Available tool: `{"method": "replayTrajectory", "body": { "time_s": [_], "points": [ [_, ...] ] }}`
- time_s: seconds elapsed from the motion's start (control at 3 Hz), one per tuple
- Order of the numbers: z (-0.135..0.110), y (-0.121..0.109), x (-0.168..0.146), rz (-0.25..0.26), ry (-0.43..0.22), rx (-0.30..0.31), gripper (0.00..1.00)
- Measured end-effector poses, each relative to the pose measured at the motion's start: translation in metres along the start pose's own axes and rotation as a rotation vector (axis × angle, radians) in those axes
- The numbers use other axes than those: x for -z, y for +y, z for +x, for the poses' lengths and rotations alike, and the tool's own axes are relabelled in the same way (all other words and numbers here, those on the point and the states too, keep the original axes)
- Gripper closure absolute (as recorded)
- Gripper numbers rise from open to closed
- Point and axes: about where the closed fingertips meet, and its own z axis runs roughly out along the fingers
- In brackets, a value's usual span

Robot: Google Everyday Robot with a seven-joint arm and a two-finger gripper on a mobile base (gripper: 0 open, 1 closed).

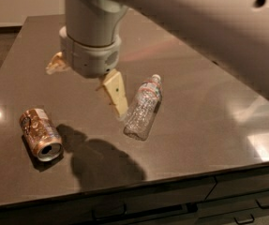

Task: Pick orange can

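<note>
The orange can (40, 134) lies on its side at the front left of the dark table (204, 139), its open silver top facing the front edge. My gripper (85, 90) hangs from a thick grey wrist (90, 50) above the table's middle left, up and to the right of the can and not touching it. Its cream fingers (115, 93) are spread apart and hold nothing. One finger points down beside the bottle; the other shows at the wrist's left.
A clear plastic water bottle (143, 109) lies on its side just right of the gripper. My arm crosses the upper right of the view. The table's front edge (171, 179) has drawers below it. The gripper's shadow falls right of the can.
</note>
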Motion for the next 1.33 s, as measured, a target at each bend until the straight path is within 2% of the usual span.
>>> {"method": "replayTrajectory", "body": {
  "time_s": [0.33,0.67,1.33],
  "points": [
    [-0.025,-0.021,-0.014,-0.043,-0.030,0.149,0.00],
    [-0.041,-0.032,-0.033,-0.072,-0.063,0.281,0.00],
    [-0.055,-0.042,-0.072,-0.131,-0.132,0.538,0.00]
  ]
}}
